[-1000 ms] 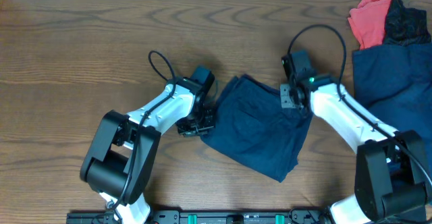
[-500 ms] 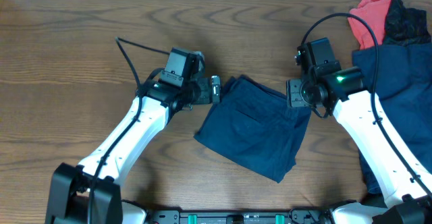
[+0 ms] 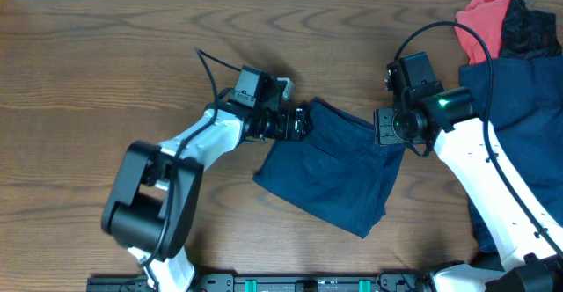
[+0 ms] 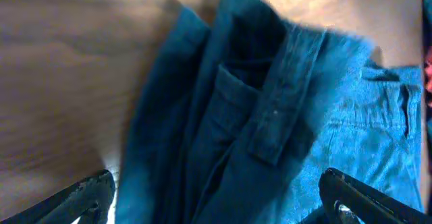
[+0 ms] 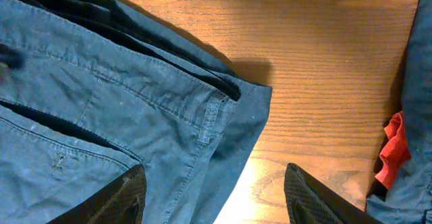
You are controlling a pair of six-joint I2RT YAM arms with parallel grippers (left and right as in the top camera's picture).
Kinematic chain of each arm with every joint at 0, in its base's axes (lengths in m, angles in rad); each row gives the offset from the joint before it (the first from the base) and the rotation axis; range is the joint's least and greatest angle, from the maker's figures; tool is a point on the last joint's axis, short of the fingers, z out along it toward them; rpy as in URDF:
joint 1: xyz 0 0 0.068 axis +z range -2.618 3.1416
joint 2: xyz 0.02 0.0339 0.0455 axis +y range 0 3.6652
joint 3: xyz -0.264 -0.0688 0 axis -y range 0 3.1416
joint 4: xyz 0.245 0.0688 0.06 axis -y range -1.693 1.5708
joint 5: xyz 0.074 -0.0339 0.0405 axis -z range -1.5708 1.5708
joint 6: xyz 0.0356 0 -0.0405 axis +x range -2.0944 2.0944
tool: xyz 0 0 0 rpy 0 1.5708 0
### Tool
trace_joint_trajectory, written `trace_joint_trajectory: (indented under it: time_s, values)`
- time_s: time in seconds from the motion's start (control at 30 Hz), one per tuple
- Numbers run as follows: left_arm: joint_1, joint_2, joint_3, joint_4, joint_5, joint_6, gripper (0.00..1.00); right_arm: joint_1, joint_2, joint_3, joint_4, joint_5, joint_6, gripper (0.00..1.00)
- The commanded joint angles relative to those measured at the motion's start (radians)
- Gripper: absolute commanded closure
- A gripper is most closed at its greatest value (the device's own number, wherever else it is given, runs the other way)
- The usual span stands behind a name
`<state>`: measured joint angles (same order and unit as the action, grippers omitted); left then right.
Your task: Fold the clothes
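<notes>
A pair of dark navy shorts [image 3: 330, 173] lies roughly flat at the centre of the worktop [image 3: 106, 63], tilted so its waistband runs along the top edge, from about 10 o'clock to 2 o'clock. The left hand [image 3: 299, 123] sits at the 10 o'clock corner of the shorts with its fingers spread wide and nothing between them; its wrist view shows bunched folds and a belt loop [image 4: 266, 129] directly below. The right hand [image 3: 385, 125] is at the 2 o'clock corner, also spread and empty, over the end of the waistband [image 5: 155, 89] where the cloth meets bare wood. Toward 2 o'clock on the worktop waits a pile: another navy garment [image 3: 515, 98], a red piece [image 3: 482, 24] and a black piece [image 3: 530, 24]. The shorts look like light woven cotton, limp and apt to sag, drag or crumple if lifted from one point only. The stitched waistband is the firmest part, so pinching both of its corners together should keep the cloth taut. The rumpled left corner probably needs a deep bite to catch every layer.
</notes>
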<state>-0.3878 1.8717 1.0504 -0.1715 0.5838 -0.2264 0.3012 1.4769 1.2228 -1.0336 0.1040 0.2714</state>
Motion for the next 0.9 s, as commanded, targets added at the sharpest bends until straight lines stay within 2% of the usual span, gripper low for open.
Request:
trace_joint_trajectory:
  time_s: [0.0,0.03,0.07,0.17,0.23,0.33,0.4,0.63,0.87]
  values:
    - [-0.002,0.05,0.003,0.01,0.114,0.032,0.02,-0.008,-0.002,0.005,-0.002,-0.003,0.016,0.36]
    - [-0.002,0.06,0.003,0.01,0.114,0.032,0.01,-0.008,-0.002,0.005,-0.002,-0.003,0.016,0.36]
    - [-0.002,0.068,0.003,0.01,0.117,0.031,0.11,-0.008,-0.002,0.005,-0.002,-0.003,0.016,0.37]
    - [-0.003,0.075,0.003,0.009,0.117,0.031,0.54,-0.008,-0.002,0.005,-0.002,-0.003,0.016,0.37]
    - [-0.003,0.075,0.003,0.009,0.12,0.031,0.71,-0.008,-0.002,0.005,-0.002,-0.003,0.016,0.37]
    - [-0.003,0.075,0.003,0.009,0.176,0.032,0.81,-0.008,-0.002,0.005,-0.004,-0.003,0.016,0.37]
    - [-0.003,0.075,0.003,0.01,0.207,0.032,0.94,-0.008,-0.002,0.005,-0.005,-0.002,0.016,0.37]
    - [0.082,0.05,0.004,0.017,0.213,0.041,0.94,-0.008,-0.002,0.005,-0.008,0.008,0.013,0.38]
    - [0.435,-0.027,0.017,0.077,0.153,-0.119,0.94,-0.008,-0.002,0.005,-0.013,0.023,0.012,0.38]
